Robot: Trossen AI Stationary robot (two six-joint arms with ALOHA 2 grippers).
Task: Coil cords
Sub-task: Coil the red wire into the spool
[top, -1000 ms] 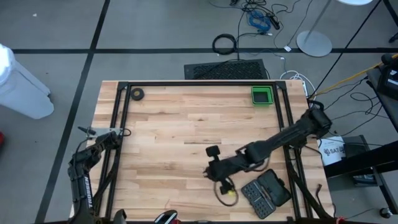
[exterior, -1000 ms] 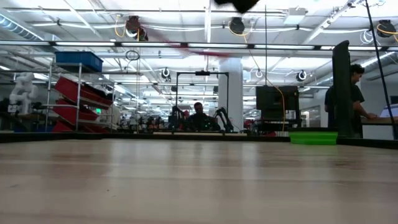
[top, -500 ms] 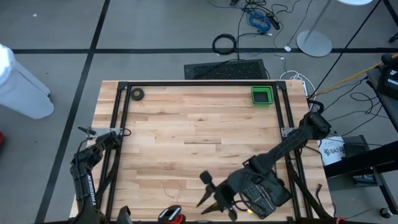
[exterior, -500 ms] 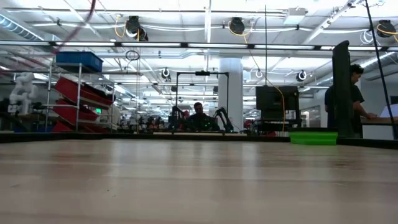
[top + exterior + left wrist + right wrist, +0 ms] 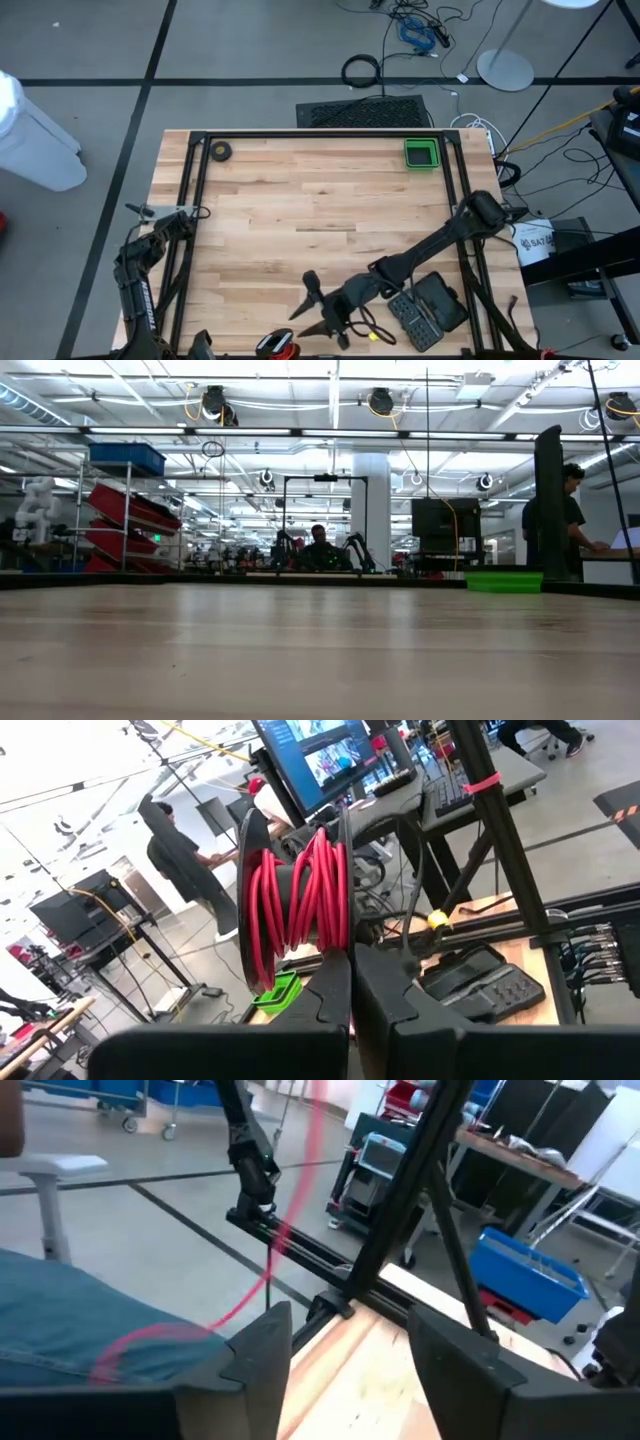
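With the right tool spread wide near the counter edge, loose red cord could snag; left tool clamped on the reel.

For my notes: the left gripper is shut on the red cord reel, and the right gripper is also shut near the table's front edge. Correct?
Not quite. The right gripper is open, its fingers spread, as the high view shows. The left gripper is indeed shut on the red cord reel.

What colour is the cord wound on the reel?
Red cord, clearest in the left wrist view.
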